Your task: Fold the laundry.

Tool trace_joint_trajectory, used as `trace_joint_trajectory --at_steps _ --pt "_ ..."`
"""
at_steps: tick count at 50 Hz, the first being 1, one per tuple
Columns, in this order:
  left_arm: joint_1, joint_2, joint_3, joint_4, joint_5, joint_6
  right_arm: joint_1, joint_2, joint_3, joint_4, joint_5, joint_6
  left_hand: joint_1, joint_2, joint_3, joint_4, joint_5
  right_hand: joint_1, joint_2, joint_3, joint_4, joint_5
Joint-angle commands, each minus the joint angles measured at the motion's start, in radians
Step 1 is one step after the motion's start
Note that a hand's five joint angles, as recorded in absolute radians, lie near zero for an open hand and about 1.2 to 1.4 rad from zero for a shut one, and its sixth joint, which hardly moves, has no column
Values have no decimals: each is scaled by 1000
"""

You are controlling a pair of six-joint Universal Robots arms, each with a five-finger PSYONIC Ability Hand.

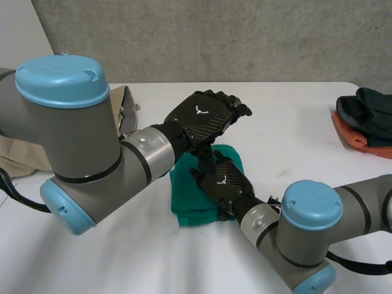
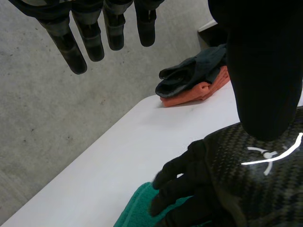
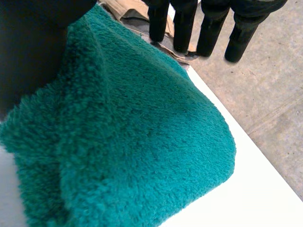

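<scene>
A folded green towel (image 1: 190, 199) lies on the white table (image 1: 294, 122) near its middle. My right hand (image 1: 225, 184) rests on the towel's right part, palm down. In the right wrist view the towel (image 3: 142, 132) lies under the palm, the fingers (image 3: 210, 33) reach straight past its far edge, and the thumb lies dark beside it. My left hand (image 1: 205, 115) hovers just above the towel's far edge and the right hand, fingers straight and holding nothing. The left wrist view has its fingers (image 2: 94, 38) hanging free over the right hand (image 2: 236, 175) and a corner of the towel (image 2: 137, 208).
A heap of beige clothes (image 1: 125, 104) lies at the table's far left, behind my left arm, and appears beyond the right fingertips (image 3: 128, 12). A stack of dark and orange cloths (image 1: 364, 122) (image 2: 199, 80) sits at the far right edge.
</scene>
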Motion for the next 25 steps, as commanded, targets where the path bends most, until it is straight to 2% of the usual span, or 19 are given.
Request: trace_joint_trajectory --at_steps 1,3,8,17,18,19,20,25 --pt "2 1 1 0 0 0 -6 44 -79 1 -3 14 29 26 19 29 11 819 816 816 823 824" --pt "6 7 2 0 -1 0 -14 53 -106 1 1 18 29 26 19 29 11 1038 1035 1035 1042 1043" --pt "9 11 7 0 -1 -3 -52 100 -229 60 18 48 29 26 19 29 11 1047 1044 1044 1051 1052" --pt "44 60 -4 0 0 -46 -104 111 -317 185 -15 66 32 29 22 32 13 1047 1044 1044 1051 1052" --pt "48 61 -6 0 -1 -48 -107 110 -320 186 -12 66 32 29 22 32 13 964 961 960 967 968" --pt "49 62 -6 0 0 -49 -109 110 -321 192 -15 66 32 29 22 32 13 687 684 683 690 692" --pt "52 62 -7 0 0 -49 -109 105 -315 208 -12 66 32 29 22 32 13 263 259 259 266 267" --pt "55 62 -30 0 0 -52 -113 91 -289 292 -15 65 32 29 22 32 13 252 249 249 256 257"
